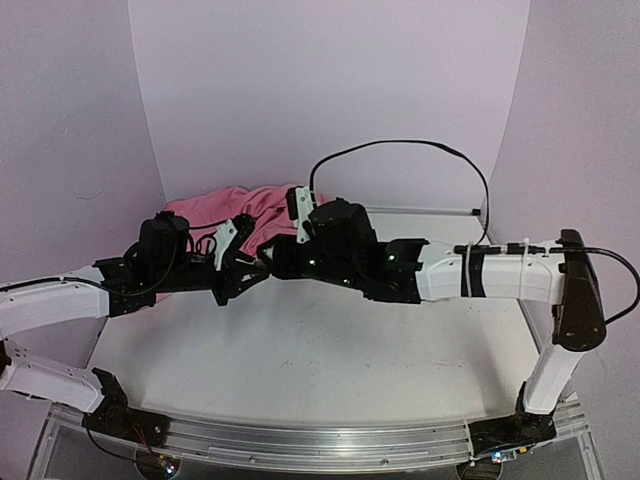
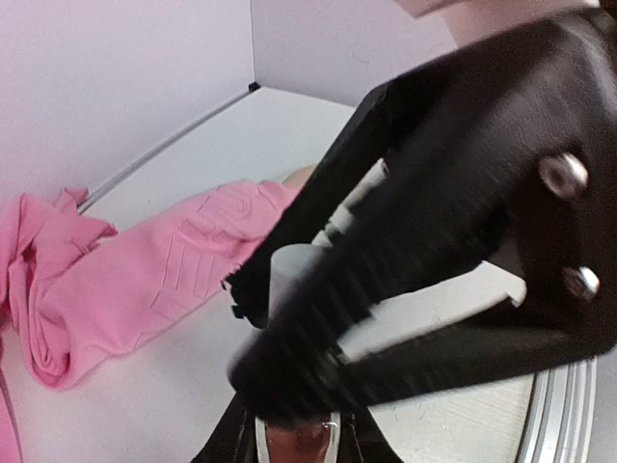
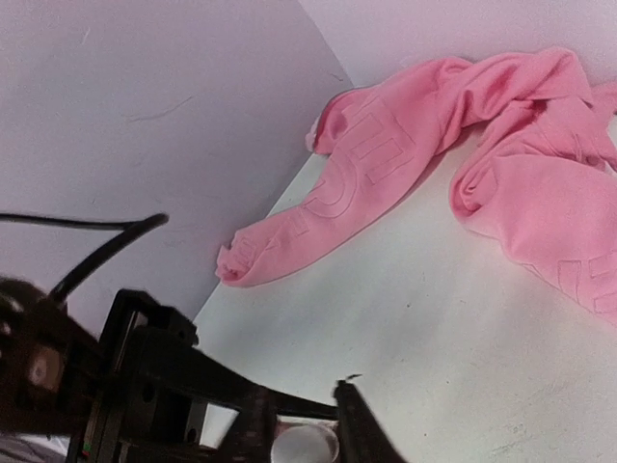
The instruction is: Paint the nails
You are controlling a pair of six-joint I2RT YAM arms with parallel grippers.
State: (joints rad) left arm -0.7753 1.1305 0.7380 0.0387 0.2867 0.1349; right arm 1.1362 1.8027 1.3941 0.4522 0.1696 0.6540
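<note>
clamping bottle [image 2: 294, 442] in left gripper [image 2: 294, 432] | straddling cap [image 2: 289, 270] with right gripper [image 3: 305, 426], hold unclear | reach past cap toward far tabletop [image 2: 164, 376] edge for mannequin hand [image 2: 297, 177]

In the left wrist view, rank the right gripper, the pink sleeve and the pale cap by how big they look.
1. right gripper (close to the camera, which inflates it)
2. sleeve
3. cap
</note>
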